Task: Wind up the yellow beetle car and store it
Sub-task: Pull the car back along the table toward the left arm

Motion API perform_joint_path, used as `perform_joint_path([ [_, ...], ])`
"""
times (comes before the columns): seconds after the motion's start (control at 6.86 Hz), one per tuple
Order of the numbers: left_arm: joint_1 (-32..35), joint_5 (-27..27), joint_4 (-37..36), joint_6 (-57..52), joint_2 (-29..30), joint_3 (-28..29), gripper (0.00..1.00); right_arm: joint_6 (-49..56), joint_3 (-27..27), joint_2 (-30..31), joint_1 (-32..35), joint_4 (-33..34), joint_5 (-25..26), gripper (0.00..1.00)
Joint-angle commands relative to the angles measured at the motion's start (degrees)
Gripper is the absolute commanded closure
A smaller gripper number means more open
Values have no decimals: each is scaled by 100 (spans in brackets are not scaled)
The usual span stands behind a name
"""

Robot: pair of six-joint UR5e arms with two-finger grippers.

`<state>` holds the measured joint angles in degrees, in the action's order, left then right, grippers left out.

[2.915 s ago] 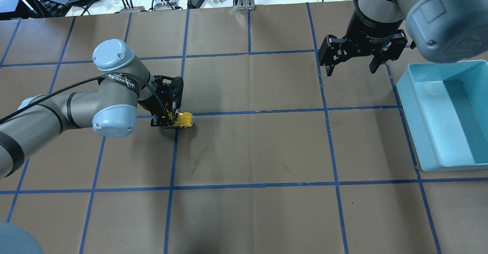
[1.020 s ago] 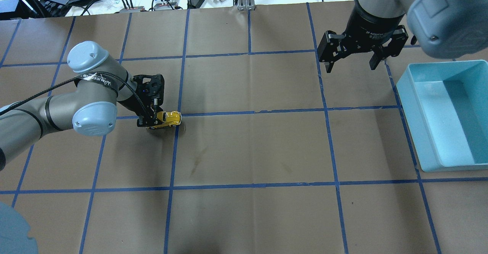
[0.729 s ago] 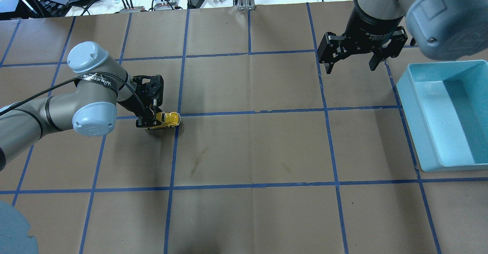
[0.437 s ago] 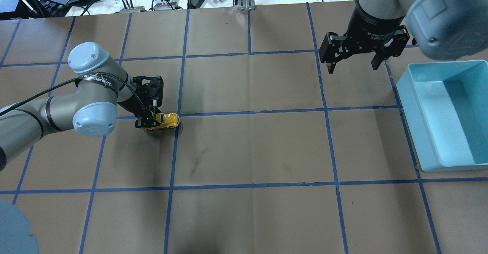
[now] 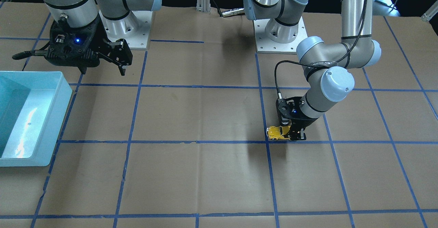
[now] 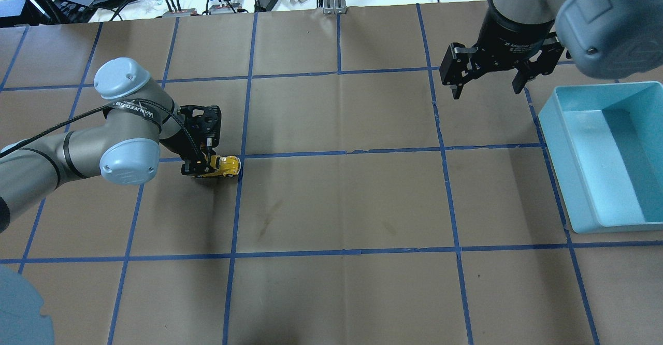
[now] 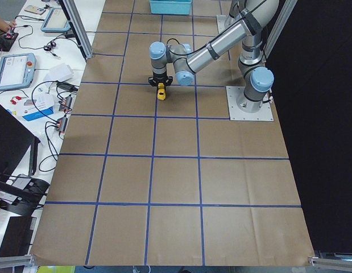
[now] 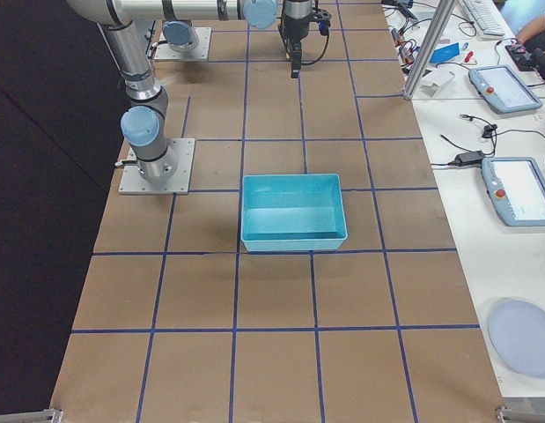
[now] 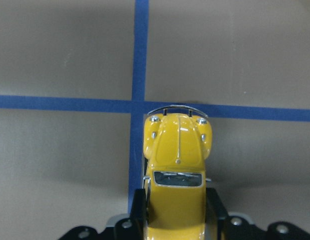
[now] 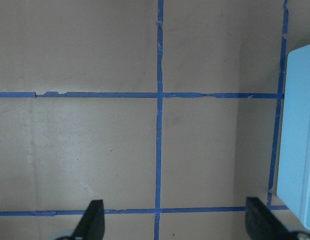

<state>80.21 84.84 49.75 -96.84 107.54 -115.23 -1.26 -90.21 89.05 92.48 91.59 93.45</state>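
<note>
The left arm reaches in from the left side with its elbow bent. Its wrist is turned so the left hand (image 6: pixel 203 167) points straight down, low. The two fingers are pinched against the flanks of the yellow beetle car (image 6: pixel 224 164) at its rear. The right arm hangs over the far right. The right hand (image 6: pixel 487 88) is held higher, pointing down, fingers spread wide apart.

Brown paper-covered table (image 6: pixel 342 200) — blue tape grid (image 6: pixel 311 153); cluttered white bench (image 8: pixel 519 264) alongside.
</note>
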Motion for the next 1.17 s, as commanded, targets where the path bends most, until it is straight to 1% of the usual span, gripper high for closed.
perform_joint_path([
  [0.0,-6,138,-1,-28,-5,1,78,3,3,-2,-2,-1,-2,0],
  [0.58,-234,147,-1,-98,-40,-8,78,3,-50,-2,7,61,-11,0],
  [0.87,-505,156,-1,-422,-32,-43,78,3,-50,-2,7,61,-2,0],
  [1.02,-524,156,-1,-433,-32,-43,78,3,-41,-2,7,61,-2,0],
])
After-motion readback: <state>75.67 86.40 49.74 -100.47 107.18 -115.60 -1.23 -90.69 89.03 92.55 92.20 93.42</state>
